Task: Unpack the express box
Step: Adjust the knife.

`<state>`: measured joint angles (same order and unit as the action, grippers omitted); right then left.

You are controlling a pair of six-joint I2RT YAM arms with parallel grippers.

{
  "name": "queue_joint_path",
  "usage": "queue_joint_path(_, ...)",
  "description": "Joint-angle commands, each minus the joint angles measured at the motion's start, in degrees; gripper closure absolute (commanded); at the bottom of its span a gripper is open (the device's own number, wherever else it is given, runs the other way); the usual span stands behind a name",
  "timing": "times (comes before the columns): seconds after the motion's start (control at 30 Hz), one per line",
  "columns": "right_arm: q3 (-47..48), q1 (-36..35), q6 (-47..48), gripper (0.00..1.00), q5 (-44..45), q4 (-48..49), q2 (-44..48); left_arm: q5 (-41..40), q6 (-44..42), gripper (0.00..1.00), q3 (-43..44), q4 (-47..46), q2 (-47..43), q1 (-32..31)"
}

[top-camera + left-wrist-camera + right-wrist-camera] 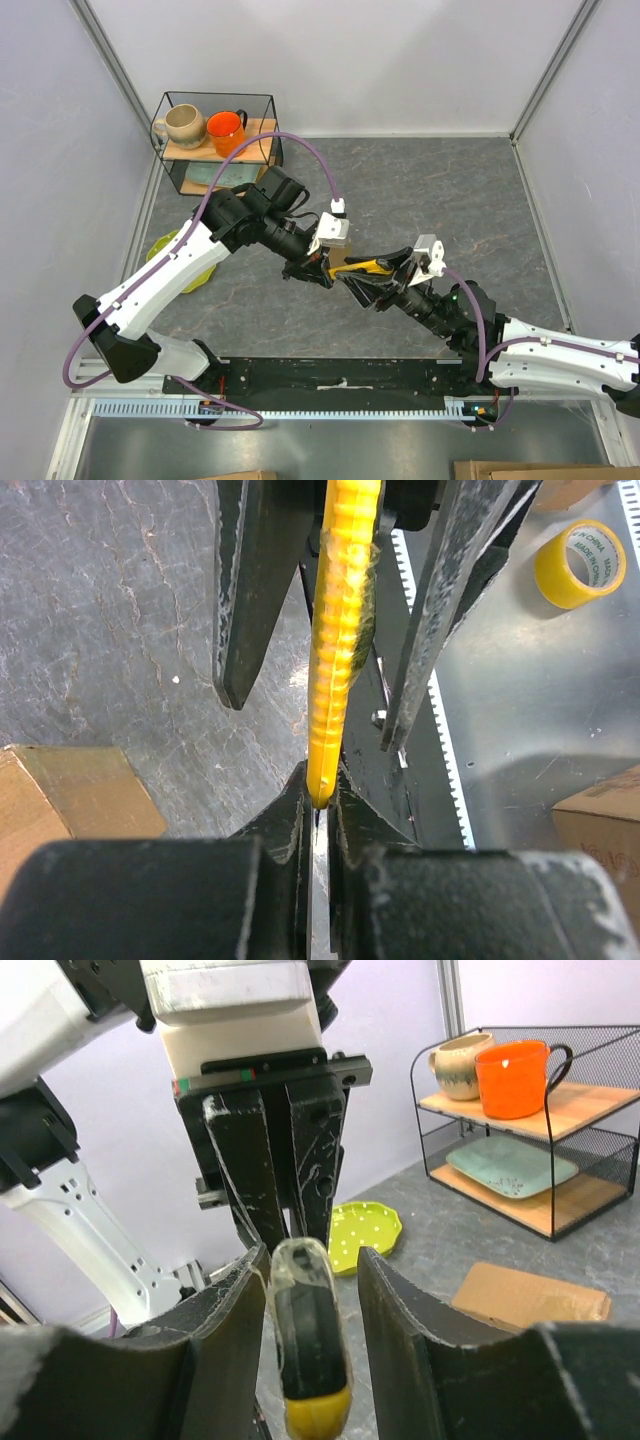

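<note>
Cutter handover in mid-air above the counter (450,200); unpacking proper not yet begun.
Left tool (318,785) clenched on one end of the yellow cutter (342,630); right tool (312,1260) straddles it, jaws apart, no contact. Express box (530,1295) lies flat on the counter below. Next, probably: right clamps firmly before left lets go.

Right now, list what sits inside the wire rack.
Top shelf: a beige mug and an orange mug. Lower shelf: a teal plate. The right end of the rack is cut off in the wrist view, and from above the top shelf partly covers the lower one.
</note>
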<state>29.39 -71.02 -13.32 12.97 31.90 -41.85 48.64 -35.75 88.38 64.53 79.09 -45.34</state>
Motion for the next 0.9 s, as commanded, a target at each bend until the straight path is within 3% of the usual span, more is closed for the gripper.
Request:
queue_joint_path(0.0, -0.6, -0.1, -0.7, 0.52, 0.4, 6.9, -0.8, 2.7, 1.9, 0.98, 1.3, -1.7, -1.1, 0.1)
queue_joint_path(0.57, 0.3, 1.9, -2.7, 0.63, -2.9, 10.5, -5.3, 3.1, 1.6, 0.98, 1.4, -0.5, -2.1, 0.1)
queue_joint_path(0.67, 0.5, 2.4, -2.9, 0.71, -4.0, 10.9, -5.7, 3.1, 1.4, 0.98, 1.4, -0.4, -2.2, 0.1)
queue_joint_path(0.8, 1.4, 2.7, -2.8, 0.96, -6.4, 8.9, -5.7, 3.1, 1.3, 0.98, 1.4, -0.3, -2.4, 0.1)
queue_joint_path(0.87, 1.5, 2.8, -2.6, 1.0, -7.7, 7.7, -5.3, 3.1, 1.2, 0.98, 1.4, -0.2, -2.5, 0.2)
